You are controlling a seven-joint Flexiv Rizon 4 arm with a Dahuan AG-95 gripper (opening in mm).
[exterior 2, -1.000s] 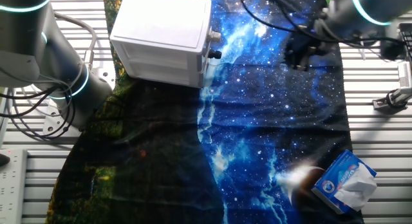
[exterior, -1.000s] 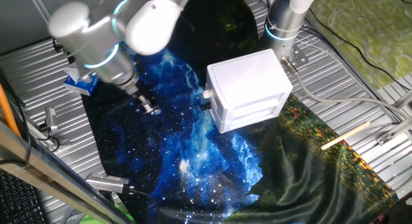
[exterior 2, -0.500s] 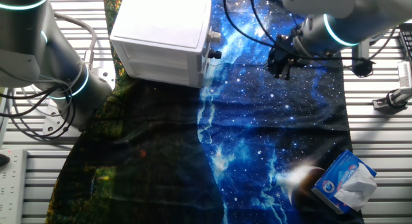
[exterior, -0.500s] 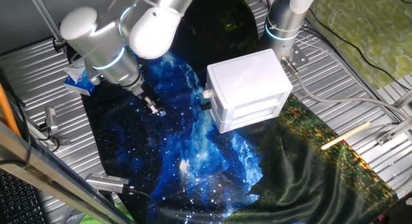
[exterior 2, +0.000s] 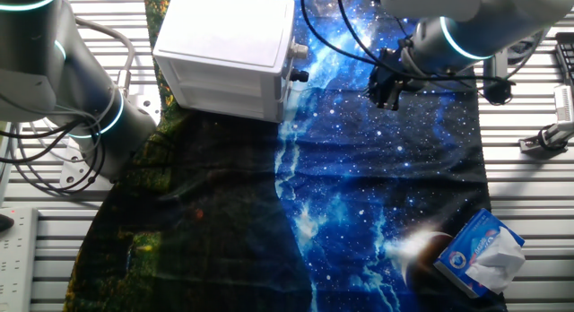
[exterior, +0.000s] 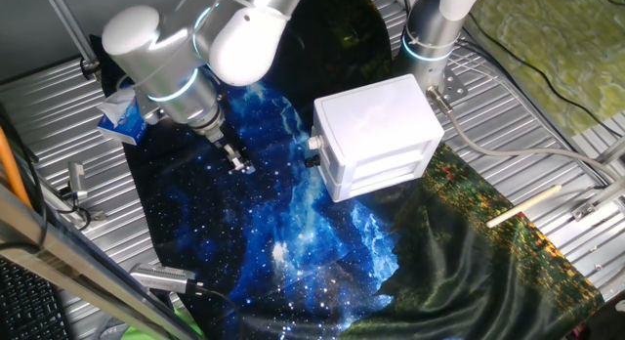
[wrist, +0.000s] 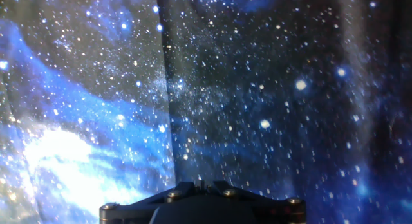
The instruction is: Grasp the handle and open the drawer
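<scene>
Your hand (exterior: 236, 162) hangs low over the starry cloth (exterior: 283, 242), well apart from the handle (exterior: 315, 143); its fingers are pressed together. The handle faces 9 o'clock off the drawer (exterior: 327, 164), toward the hand, so a level approach suits.

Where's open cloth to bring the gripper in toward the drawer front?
Bare starry cloth lies between the gripper and the handle, and across the foreground below the white cabinet. It is crowded behind the cabinet by the second arm's base.
</scene>
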